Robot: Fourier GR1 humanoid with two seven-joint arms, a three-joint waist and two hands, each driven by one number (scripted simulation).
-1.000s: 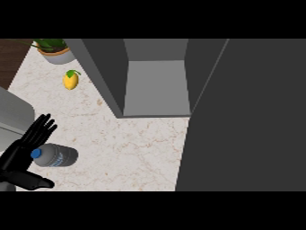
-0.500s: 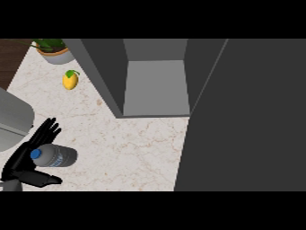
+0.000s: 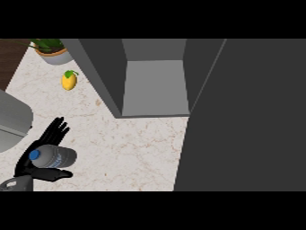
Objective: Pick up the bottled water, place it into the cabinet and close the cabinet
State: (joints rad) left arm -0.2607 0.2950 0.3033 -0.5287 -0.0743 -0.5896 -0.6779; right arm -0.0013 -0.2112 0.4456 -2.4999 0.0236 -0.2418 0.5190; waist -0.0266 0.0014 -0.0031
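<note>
One hand is all I get on my feed, the left one. Largest thing first: the cabinet (image 3: 155, 85) stands up and to the right of that hand, its door (image 3: 255, 117) swung wide and the inside shelf showing bare grey. The counter (image 3: 128, 143) spreads pale and marbled beneath. My left hand (image 3: 42, 155) sits low at the left, fingers stretched behind the bottle (image 3: 52, 157) and thumb curled under it, so it lies open around the bottle, blue cap to the left. Far above the hand lie a plant (image 3: 51, 49) and a mango (image 3: 68, 81).
</note>
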